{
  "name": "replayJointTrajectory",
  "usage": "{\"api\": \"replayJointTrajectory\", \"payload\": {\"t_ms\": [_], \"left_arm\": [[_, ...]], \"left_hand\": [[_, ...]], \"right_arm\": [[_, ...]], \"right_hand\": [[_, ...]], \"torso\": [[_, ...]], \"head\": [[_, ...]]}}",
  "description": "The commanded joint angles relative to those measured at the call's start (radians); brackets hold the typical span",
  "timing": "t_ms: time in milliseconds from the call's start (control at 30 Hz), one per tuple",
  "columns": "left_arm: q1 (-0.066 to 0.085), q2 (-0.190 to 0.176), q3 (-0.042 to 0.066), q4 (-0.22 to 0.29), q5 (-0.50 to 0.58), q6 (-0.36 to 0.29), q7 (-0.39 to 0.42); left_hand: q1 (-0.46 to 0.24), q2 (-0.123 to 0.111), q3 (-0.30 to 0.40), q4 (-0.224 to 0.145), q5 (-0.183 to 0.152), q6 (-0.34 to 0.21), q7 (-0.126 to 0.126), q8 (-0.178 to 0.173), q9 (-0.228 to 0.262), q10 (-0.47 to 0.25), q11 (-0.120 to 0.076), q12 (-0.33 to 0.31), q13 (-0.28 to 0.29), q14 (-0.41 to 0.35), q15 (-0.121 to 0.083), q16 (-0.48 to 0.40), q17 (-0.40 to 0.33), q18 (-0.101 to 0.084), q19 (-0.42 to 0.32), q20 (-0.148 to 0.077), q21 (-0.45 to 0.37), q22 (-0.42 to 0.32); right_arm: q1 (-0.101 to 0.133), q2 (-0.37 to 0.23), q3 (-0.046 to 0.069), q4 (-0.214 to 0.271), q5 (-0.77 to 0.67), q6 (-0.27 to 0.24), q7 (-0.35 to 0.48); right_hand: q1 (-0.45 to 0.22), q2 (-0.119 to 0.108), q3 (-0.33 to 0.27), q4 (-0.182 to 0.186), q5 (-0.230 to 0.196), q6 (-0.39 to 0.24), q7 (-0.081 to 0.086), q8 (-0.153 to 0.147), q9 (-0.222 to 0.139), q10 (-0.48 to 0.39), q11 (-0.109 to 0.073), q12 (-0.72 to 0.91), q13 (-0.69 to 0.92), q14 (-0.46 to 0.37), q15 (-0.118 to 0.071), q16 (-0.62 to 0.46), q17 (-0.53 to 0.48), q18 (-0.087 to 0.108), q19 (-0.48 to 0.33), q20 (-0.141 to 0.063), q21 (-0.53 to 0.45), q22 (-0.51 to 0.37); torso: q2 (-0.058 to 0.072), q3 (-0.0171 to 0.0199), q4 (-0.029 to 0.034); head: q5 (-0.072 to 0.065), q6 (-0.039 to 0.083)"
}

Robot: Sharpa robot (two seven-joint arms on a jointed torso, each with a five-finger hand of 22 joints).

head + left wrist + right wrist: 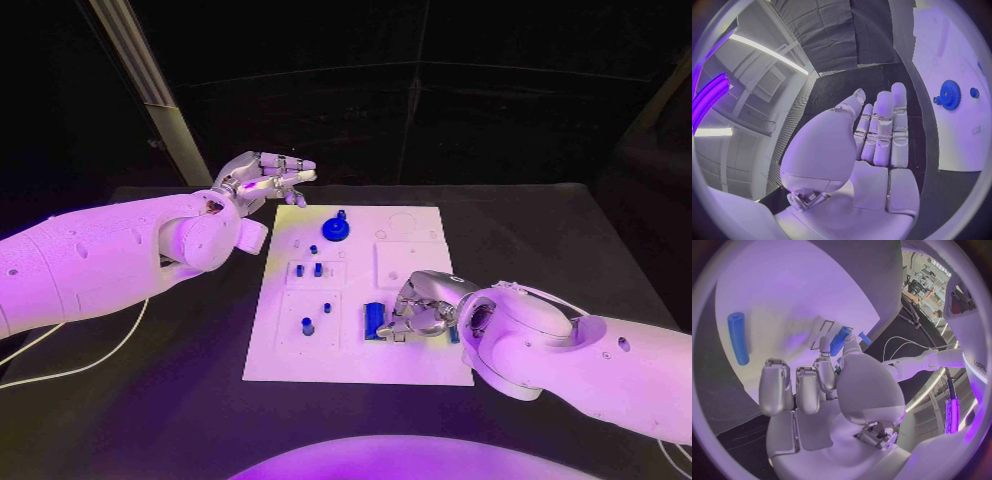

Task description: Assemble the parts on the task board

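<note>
From the head camera, the right hand (418,312) hovers over the right side of the white board (411,275), holding nothing; the left hand (267,180), empty and spread, hovers off the board's far corner, near the blue gear (336,228). The left wrist camera shows flat, released fingers (882,125) beside that gear. In the right wrist camera a blue peg sits beyond the fingertips (824,346) by a slot, with a loose blue cylinder (737,337) apart, so going to that cylinder looks next.

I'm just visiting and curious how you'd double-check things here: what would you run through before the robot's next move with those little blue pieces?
1. Right hand holds a part: no, its fingertips are empty.
2. The blue peg beyond those fingertips is lined up with its slot: cannot tell.
3. Left hand is out of the way: ok, empty, fingers straight, off the task board at its far corner.
4. Blue gear is seated on the board: ok.
5. Loose blue cylinder is clear of the right hand: ok, lying apart on the board.
</note>
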Motion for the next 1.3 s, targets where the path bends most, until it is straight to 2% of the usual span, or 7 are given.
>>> {"api": "replayJointTrajectory", "payload": {"t_ms": [33, 200, 400, 500, 767, 1067, 1300], "left_arm": [[0.002, -0.002, 0.001, 0.002, 0.003, 0.007, 0.003], [0.002, -0.006, 0.001, 0.004, 0.003, 0.006, 0.003], [0.002, -0.009, 0.001, 0.008, 0.003, 0.005, 0.003], [0.002, -0.01, 0.0, 0.01, 0.003, 0.004, 0.003], [0.002, -0.01, 0.0, 0.014, 0.003, 0.004, 0.003], [0.001, -0.006, -0.003, 0.014, 0.003, 0.007, 0.003], [0.001, -0.006, -0.005, 0.013, 0.003, 0.006, 0.0]], "left_hand": [[-0.002, 0.008, 0.006, -0.001, 0.004, -0.004, 0.004, 0.007, 0.0, -0.005, 0.001, 0.003, -0.002, -0.003, 0.002, -0.006, -0.002, 0.014, 0.008, 0.0, -0.006, -0.002], [-0.002, 0.008, 0.006, -0.001, 0.004, -0.004, 0.004, 0.007, 0.0, -0.005, 0.001, 0.003, -0.002, -0.003, 0.002, -0.006, -0.002, 0.014, 0.008, 0.0, -0.006, -0.002], [-0.002, 0.008, 0.006, -0.001, 0.004, -0.004, 0.004, 0.007, 0.0, -0.005, 0.001, 0.003, -0.002, -0.003, 0.002, -0.006, -0.002, 0.014, 0.008, 0.0, -0.006, -0.002], [-0.002, 0.008, 0.006, -0.001, 0.004, -0.004, 0.004, 0.007, 0.0, -0.005, 0.001, 0.003, -0.002, -0.003, 0.002, -0.006, -0.002, 0.014, 0.008, 0.0, -0.006, -0.002], [-0.002, 0.008, 0.006, -0.001, 0.004, -0.004, 0.004, 0.007, 0.0, -0.005, 0.001, 0.003, -0.002, -0.003, 0.002, -0.006, -0.002, 0.014, 0.008, 0.0, -0.006, -0.002], [-0.002, 0.008, 0.006, -0.001, 0.004, -0.004, 0.004, 0.007, 0.0, -0.005, 0.001, 0.003, -0.002, -0.003, 0.002, -0.006, -0.002, 0.014, 0.008, 0.0, -0.006, -0.002], [-0.002, 0.008, 0.007, -0.002, 0.004, -0.004, 0.004, 0.007, 0.0, -0.005, 0.001, 0.004, -0.002, -0.003, 0.002, -0.006, -0.002, 0.014, 0.008, 0.0, -0.007, -0.002]], "right_arm": [[0.001, -0.012, 0.0, 0.01, 0.018, -0.021, 0.051], [0.001, -0.064, 0.0, 0.032, 0.06, -0.096, 0.134], [0.002, -0.157, 0.0, 0.062, 0.091, -0.173, 0.201], [0.002, -0.209, 0.0, 0.075, 0.083, -0.183, 0.196], [0.002, -0.284, 0.0, 0.091, -0.071, -0.076, 0.079], [0.001, -0.288, 0.0, 0.083, -0.162, 0.055, 0.0], [0.001, -0.256, 0.0, 0.057, -0.174, 0.104, -0.024]], "right_hand": [[-0.012, -0.016, -0.016, 0.007, -0.006, -0.037, 0.012, -0.021, -0.006, -0.001, 0.009, -0.005, -0.002, 0.076, 0.007, -0.004, 0.119, -0.008, -0.001, 0.0, 0.0, -0.003], [-0.017, -0.01, -0.022, 0.022, -0.004, -0.057, 0.021, -0.031, -0.007, -0.01, 0.018, -0.018, -0.009, 0.074, 0.015, -0.011, 0.111, -0.008, -0.003, 0.007, -0.002, -0.004], [0.033, 0.017, -0.012, 0.007, 0.061, -0.082, 0.033, -0.053, -0.012, -0.023, 0.028, -0.037, -0.02, 0.072, 0.024, -0.019, 0.1, -0.007, -0.006, 0.016, -0.004, -0.009], [0.04, 0.018, -0.012, 0.004, 0.067, -0.083, 0.034, -0.055, -0.012, -0.024, 0.029, -0.041, -0.023, 0.071, 0.025, -0.021, 0.097, -0.007, -0.006, 0.017, -0.005, -0.009], [0.039, 0.014, -0.029, 0.009, 0.09, -0.078, 0.035, -0.058, -0.011, -0.03, 0.03, -0.056, -0.033, 0.067, 0.026, -0.033, 0.081, -0.004, -0.011, 0.02, -0.011, -0.019], [0.025, 0.009, -0.049, 0.032, 0.089, -0.051, 0.025, -0.045, 0.003, -0.021, 0.022, -0.045, -0.024, 0.07, 0.021, -0.027, 0.092, -0.007, -0.004, 0.017, -0.005, -0.006], [0.021, 0.004, -0.057, 0.046, 0.079, -0.061, 0.027, -0.051, 0.007, -0.024, 0.023, -0.053, -0.029, 0.069, 0.02, -0.031, 0.088, -0.006, -0.007, 0.016, -0.008, -0.01]], "torso": [[-0.001, -0.0002, -0.0006], [-0.003, -0.0011, -0.0028], [-0.006, -0.0005, -0.0119], [-0.007, -0.0007, -0.014], [-0.01, -0.0017, -0.0204], [-0.009, -0.0027, -0.017], [-0.008, -0.0013, -0.0171]], "head": [[0.0, 0.002], [0.0, 0.009], [0.0, 0.012], [-0.004, 0.011], [-0.025, 0.014], [-0.037, 0.012], [-0.03, 0.013]]}}
